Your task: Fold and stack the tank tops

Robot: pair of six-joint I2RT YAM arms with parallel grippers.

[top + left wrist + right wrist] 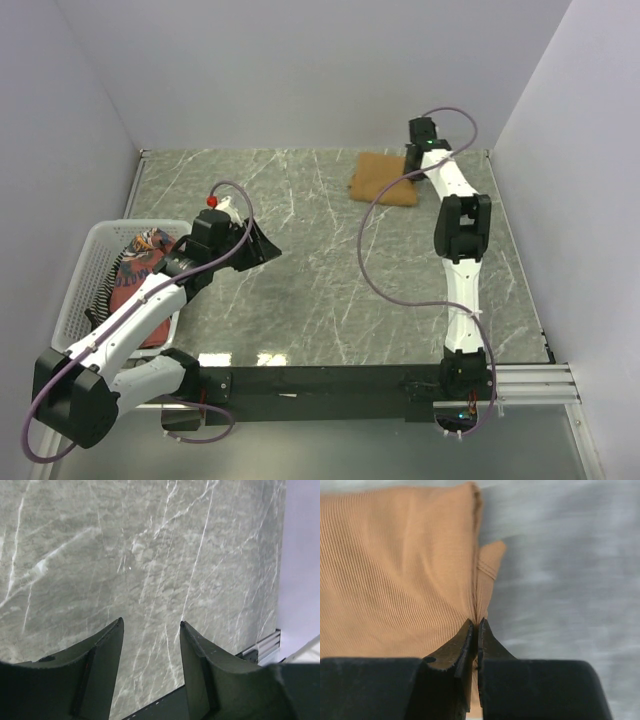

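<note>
Tan top point(385, 178) folded, upper right. Right gripper point(476, 625) together at its edge; pinch unclear. Left gripper point(150, 624) apart over table point(150, 555), beside basket point(75, 290) at left. Advice: from tops point(142, 250) there, lift one only.

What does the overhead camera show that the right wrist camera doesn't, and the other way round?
Only overhead: the white plastic mesh basket holding a crumpled rust-red cloth tank top, and the left arm, its jaws open. Only right wrist: the ribbed weave of the folded tan-brown cloth tank top, and the right jaws pinched shut on its edge. Both: that tan top lying on the grey marble-patterned table.
</note>
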